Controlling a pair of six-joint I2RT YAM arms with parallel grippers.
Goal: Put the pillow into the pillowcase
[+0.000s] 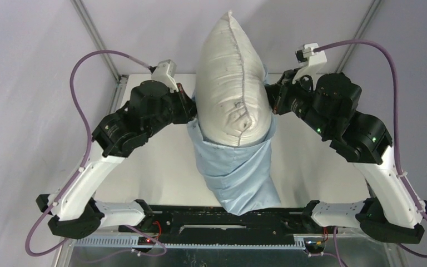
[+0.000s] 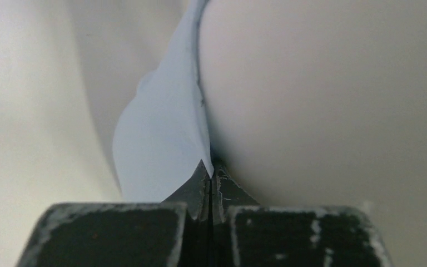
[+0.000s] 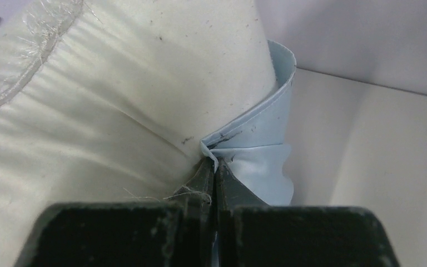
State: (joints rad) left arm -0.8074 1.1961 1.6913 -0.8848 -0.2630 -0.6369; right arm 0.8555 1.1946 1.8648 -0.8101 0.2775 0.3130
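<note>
Both pairs of jaws are pressed together, each pinching the rim of the pillowcase [image 1: 239,172]: the left gripper [image 2: 208,172] on one flank of the pillow [image 1: 231,83], the right gripper [image 3: 214,164] on the other. One table [image 1: 161,167] carries it all, with pale walls around it. One pillow, plump and white, stands on end between the two arms [image 1: 139,117], its seam running up the middle. Only its lower end sits inside the one pillowcase, and most of it bulges out above, hiding the far table. The blue sack trails limp toward the near edge, between the arm bases. Two purple cables [image 1: 97,55] loop outward, one per wrist.
</note>
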